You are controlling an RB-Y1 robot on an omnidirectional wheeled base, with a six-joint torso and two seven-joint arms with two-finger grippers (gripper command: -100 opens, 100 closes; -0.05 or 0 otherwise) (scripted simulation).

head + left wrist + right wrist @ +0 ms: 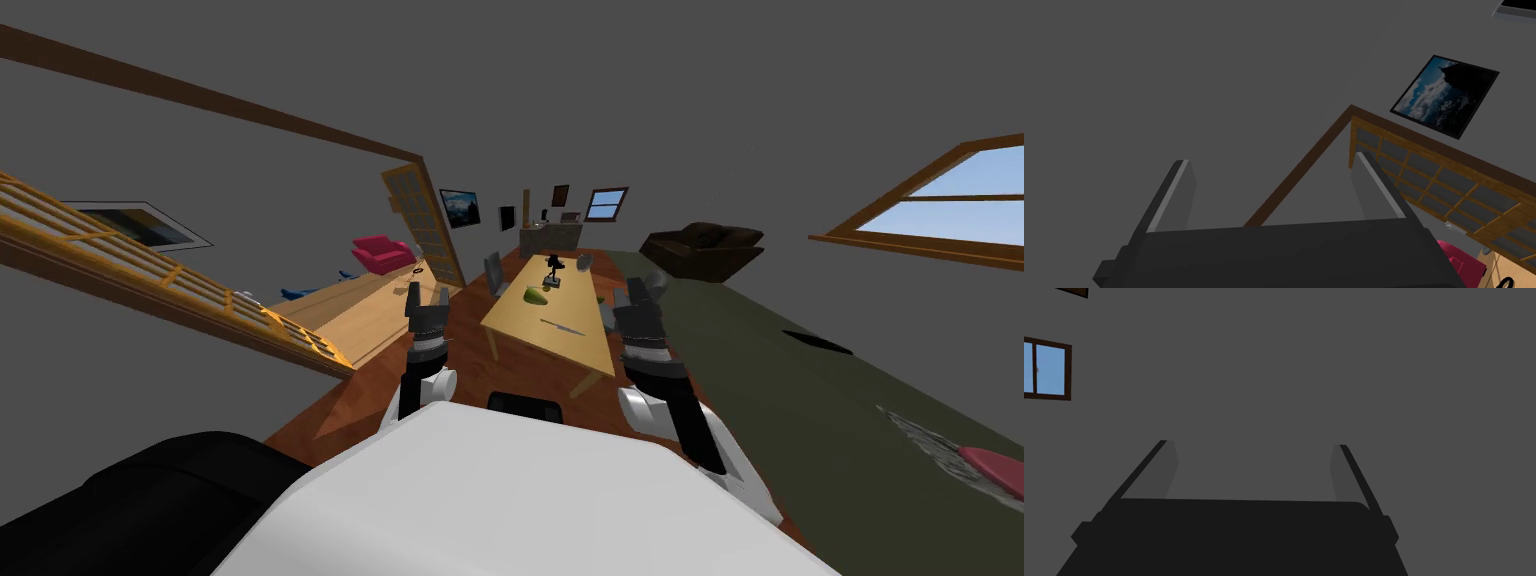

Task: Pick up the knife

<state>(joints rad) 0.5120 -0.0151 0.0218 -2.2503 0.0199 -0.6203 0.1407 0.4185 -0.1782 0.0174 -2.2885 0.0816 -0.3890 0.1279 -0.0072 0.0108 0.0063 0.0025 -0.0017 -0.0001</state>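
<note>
**Q:** so where's the knife [562,327] and how much room is there around it?

**A:** It's lying flat on the wooden table [520,340], in the half nearer the robot and a bit toward the table's right edge. There's bare tabletop all round it. The table's near end is well apart from the robot, with open reddish wood floor [350,400] in between, and a dark green floor [800,400] runs along the table's right side.

**Q:** anything in the way?

**A:** Not right by it. A green lump [537,295] sits further up the table beyond the knife, and a small black thing [553,268] stands beyond that, both well apart from it. There's a grey chair [494,272] at the table's left side and another [584,263] at its far end. A dark sofa [703,248] is off past the table's far right, and a red armchair [382,254] is way off to its left.

**Q:** which way is it pointing?

**A:** The long axis runs roughly across the table's width, slightly slanted. I can't make out which end is the handle.

**Q:** grippers?

**A:** The left gripper [428,297] is raised off the table's left side. The right gripper [638,292] is up in line with its right edge. Both have their fingers spread wide with nothing between them.
</note>
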